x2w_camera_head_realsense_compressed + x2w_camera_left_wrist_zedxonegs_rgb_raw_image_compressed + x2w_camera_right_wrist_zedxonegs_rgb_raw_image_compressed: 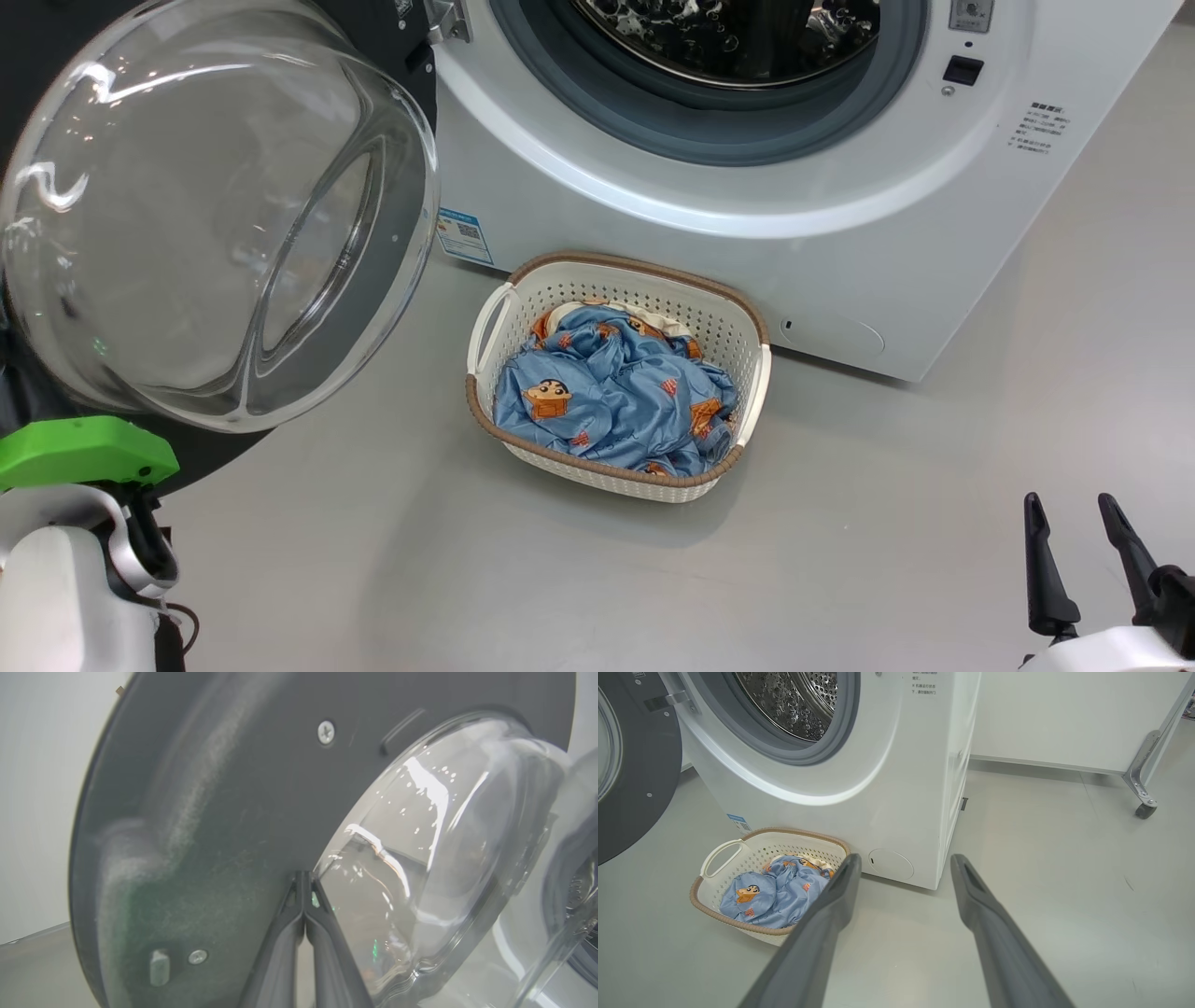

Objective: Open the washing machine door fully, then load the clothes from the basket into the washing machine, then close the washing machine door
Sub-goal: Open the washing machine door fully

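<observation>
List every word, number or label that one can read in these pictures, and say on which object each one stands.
Nothing here can be quoted with certainty.
The blue sticker, low on the front of the washing machine: its print and code are too small to read.
The black printed lines, on the front to the right of the opening: they look like Chinese characters, too small to read.
The clothes: cartoon figures, no words.

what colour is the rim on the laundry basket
Brown, woven-look, on the cream-white basket. The head view shows it best.
</observation>
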`<state>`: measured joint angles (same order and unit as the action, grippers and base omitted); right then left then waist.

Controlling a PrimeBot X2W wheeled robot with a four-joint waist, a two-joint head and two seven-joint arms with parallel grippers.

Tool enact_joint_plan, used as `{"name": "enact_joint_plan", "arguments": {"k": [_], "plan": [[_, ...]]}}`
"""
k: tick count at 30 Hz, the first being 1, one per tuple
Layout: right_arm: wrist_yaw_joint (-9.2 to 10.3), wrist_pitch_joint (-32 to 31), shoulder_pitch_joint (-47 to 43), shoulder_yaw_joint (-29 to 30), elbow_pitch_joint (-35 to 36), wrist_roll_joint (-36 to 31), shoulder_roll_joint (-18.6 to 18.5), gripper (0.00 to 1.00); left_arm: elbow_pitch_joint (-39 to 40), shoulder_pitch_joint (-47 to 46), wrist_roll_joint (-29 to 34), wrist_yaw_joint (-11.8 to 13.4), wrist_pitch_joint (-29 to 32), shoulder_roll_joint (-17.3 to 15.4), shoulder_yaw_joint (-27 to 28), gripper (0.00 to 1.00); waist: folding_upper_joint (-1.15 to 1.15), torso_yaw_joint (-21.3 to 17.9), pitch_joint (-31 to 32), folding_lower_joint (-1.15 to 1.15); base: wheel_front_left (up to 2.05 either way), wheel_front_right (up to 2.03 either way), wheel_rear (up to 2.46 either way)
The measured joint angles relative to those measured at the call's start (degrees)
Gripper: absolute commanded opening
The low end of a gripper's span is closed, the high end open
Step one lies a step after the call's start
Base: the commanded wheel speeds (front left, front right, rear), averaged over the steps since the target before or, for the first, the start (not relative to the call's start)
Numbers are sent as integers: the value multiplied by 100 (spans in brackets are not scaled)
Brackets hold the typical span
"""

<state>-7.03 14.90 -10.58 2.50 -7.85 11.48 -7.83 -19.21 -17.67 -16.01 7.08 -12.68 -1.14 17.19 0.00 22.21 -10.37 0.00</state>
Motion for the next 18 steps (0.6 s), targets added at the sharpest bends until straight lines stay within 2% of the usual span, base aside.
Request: {"name": "enact_joint_plan", "arguments": {"k": [18], "plan": [[0,0,86,99,-62,0,14,100,-817,-675,417,1,-125,-18,566,0,0,-193,-108,0,0,0,0]]}}
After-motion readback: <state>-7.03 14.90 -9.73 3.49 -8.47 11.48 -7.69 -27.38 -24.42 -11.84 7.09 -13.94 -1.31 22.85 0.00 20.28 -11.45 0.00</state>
